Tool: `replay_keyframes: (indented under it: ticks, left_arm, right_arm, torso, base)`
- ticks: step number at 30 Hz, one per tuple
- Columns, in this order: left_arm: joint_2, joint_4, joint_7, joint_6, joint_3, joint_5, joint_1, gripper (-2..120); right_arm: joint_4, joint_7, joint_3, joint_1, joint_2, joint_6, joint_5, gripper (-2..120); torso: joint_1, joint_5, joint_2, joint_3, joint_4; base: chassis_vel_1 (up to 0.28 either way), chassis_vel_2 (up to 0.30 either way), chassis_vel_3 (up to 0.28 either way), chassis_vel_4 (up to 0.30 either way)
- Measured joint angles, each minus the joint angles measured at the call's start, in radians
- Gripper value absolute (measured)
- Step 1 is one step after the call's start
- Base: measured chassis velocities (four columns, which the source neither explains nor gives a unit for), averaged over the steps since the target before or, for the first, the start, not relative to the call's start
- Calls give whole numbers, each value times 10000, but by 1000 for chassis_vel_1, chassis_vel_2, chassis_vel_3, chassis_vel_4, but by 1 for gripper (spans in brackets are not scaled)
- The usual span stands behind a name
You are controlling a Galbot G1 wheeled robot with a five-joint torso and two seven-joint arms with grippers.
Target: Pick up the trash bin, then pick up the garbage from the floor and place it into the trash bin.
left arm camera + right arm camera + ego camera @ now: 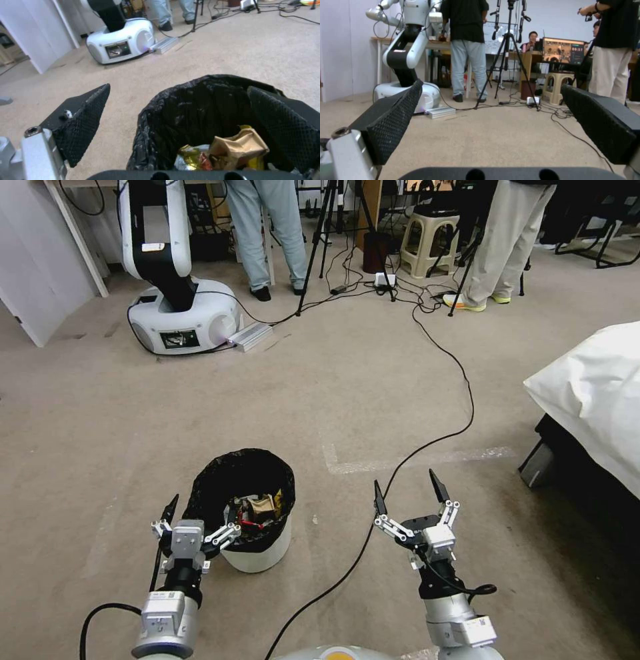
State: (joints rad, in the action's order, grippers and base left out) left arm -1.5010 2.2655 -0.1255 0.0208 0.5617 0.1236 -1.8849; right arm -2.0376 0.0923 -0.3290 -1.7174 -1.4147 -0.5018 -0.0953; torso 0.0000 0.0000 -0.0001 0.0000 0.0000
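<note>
The trash bin (257, 557) is a small white bucket with a black bag liner (186, 105), standing on the carpet just before me. Inside lies garbage (260, 508): a crumpled brown paper bag (238, 146), yellow and foil wrappers (191, 157) and a red piece. My left gripper (203, 513) is open and is above the bin's near left rim, neither finger (283, 125) inside the liner. My right gripper (410, 493) hangs open over bare carpet to the right of the bin, holding nothing.
A black cable (460, 427) runs across the carpet under my right gripper. A white robot base (183, 317) stands at the far left, a tripod (327, 240), stool (430, 240) and people's legs behind. A bed with white bedding (593, 393) fills the right side.
</note>
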Motion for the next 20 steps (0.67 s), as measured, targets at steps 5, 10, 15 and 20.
replay_keyframes:
  ticks: [5, 10, 15, 20]
  left_arm:
    - [-4, -30, -68, -5, -7, -15, 25, 100]
    - [-4, -34, -83, 24, -7, -36, 38, 100]
    - [-4, -36, -90, 47, -7, -47, 46, 100]
    - [-3, -41, -95, 70, -4, -65, 52, 100]
  right_arm:
    - [0, 13, -4, 8, -1, 26, -7, 100]
    - [0, 13, -5, 11, -1, 29, -8, 100]
    - [-1, 13, -5, 12, 1, 32, -8, 100]
    - [0, 13, -5, 12, 4, 34, -8, 100]
  torso:
    - [0, 0, 0, 0, 0]
    - [0, 0, 0, 0, 0]
    - [-1, 0, 0, 0, 0]
    - [0, 1, 0, 0, 0]
  base:
    - [0, 0, 0, 0]
    - [0, 0, 0, 0]
    - [0, 0, 0, 0]
    - [0, 0, 0, 0]
